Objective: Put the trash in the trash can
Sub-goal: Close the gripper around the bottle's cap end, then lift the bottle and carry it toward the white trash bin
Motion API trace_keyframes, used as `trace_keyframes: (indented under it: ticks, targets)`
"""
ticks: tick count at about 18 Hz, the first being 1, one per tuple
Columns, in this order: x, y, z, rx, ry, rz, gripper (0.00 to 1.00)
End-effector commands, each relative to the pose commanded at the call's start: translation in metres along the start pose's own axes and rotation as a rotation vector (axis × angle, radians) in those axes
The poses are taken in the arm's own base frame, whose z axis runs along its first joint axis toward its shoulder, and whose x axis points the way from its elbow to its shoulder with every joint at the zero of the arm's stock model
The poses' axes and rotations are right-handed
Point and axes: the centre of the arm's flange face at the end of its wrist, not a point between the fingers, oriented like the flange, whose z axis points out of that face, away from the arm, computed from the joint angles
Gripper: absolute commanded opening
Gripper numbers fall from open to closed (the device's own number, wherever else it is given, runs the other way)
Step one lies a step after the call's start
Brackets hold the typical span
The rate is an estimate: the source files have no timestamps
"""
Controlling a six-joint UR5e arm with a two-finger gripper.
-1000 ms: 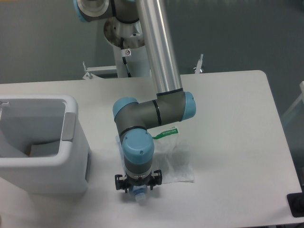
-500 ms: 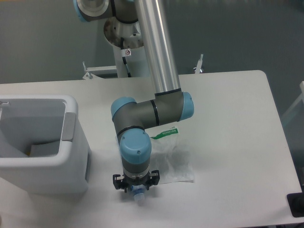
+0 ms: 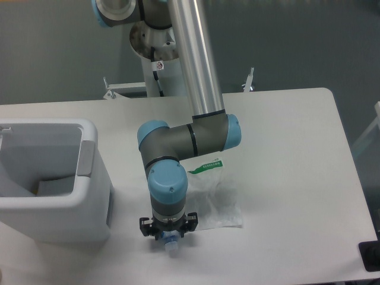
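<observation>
The trash can [image 3: 59,221], a big white bin with a thick rim, stands at the table's left edge. The flat clear bag [image 3: 221,202] with its green top strip [image 3: 206,167] lies right of the arm's wrist. Only a small bluish end of the bottle [image 3: 171,247] pokes out under the wrist near the front edge. My gripper [image 3: 168,236] points straight down over it, to the right of the bin's front corner. Its fingers are mostly hidden by the wrist and are still open around the bottle.
A pale flat item [image 3: 52,186] lies inside the bin. The arm's base [image 3: 155,44] rises behind the table. A black object [image 3: 369,256] sits at the front right corner. The table's front edge runs close below the gripper.
The wrist and gripper have drifted slightly left, and the bottle end has moved along with them. The bag has stayed put.
</observation>
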Motion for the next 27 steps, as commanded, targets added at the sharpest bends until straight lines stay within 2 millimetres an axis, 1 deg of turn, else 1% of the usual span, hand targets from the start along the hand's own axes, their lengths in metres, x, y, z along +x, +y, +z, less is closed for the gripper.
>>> trace_keyframes:
  ticks: [4,7,8,11,12,13,16,18,19,20,21,22,25,27]
  targets:
    - [0.000,0.000,-0.002,0.003,-0.002,0.002,0.67]
    - [-0.001,-0.006,-0.013,0.025,-0.007,0.009,0.67]
    - [-0.002,-0.010,-0.019,0.039,-0.011,0.010,0.67]
    - [-0.004,-0.025,-0.052,0.102,-0.021,0.014,0.68]
    - [-0.007,-0.032,-0.068,0.134,-0.028,0.013,0.68]
    - [-0.013,-0.040,-0.088,0.172,-0.035,0.006,0.68]
    - [-0.038,-0.063,-0.161,0.325,-0.068,-0.017,0.68]
    - [-0.060,-0.069,-0.208,0.446,-0.097,-0.040,0.68]
    - [-0.063,-0.069,-0.225,0.492,-0.110,-0.040,0.68]
    - [-0.065,-0.068,-0.236,0.530,-0.119,-0.042,0.68]
    - [-0.068,-0.068,-0.252,0.572,-0.130,-0.045,0.68]
    - [-0.072,-0.064,-0.274,0.615,-0.142,-0.048,0.68]
    - [-0.061,-0.051,-0.325,0.689,-0.155,-0.038,0.68]
    - [-0.051,-0.043,-0.349,0.723,-0.152,-0.037,0.68]
